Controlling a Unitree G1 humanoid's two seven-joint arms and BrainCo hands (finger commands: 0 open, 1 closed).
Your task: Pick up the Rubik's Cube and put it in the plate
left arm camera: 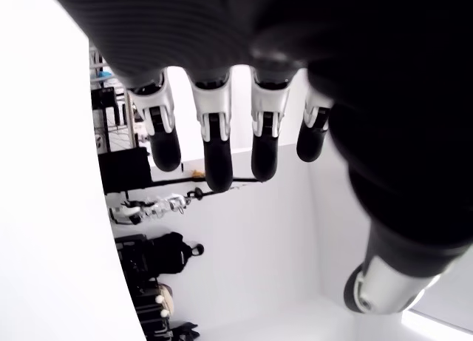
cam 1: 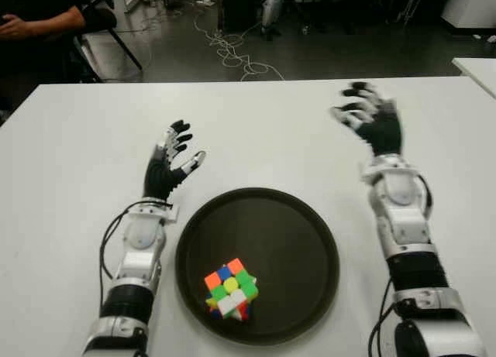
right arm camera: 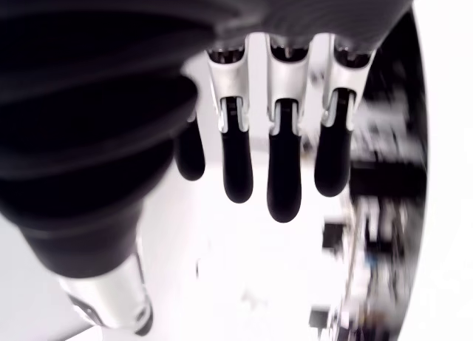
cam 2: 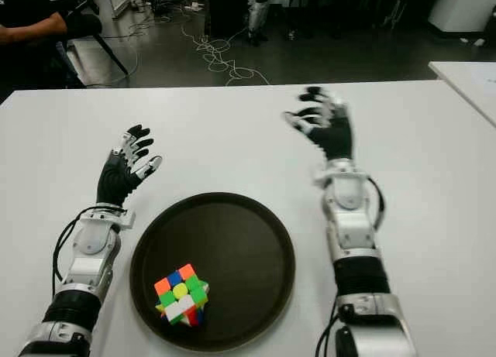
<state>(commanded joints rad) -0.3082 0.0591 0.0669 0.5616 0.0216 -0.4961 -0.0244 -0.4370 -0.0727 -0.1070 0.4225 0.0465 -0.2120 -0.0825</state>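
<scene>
Since the Rubik's Cube [cam 1: 230,289] already lies inside the plate [cam 1: 294,233], toward the plate's near left rim, the placing step looks finished. The plate is a dark round tray sitting on the white surface [cam 1: 77,140], close to its near edge and between the robot's two arms. The cube rests tilted, with orange, green, yellow and white squares showing.

Neither hand holds anything. The left hand [cam 1: 172,165] is just beyond the plate's left rim, fingers [left arm camera: 214,145] spread and relaxed. The right hand [cam 1: 370,118] is farther toward the far edge, well apart from the plate on its right side, fingers [right arm camera: 281,171] loosely extended; neither hand touches the surface.

Nothing more seems needed with the cube. The next move probably calls only for drawing both arms clear of the plate without nudging it.
</scene>
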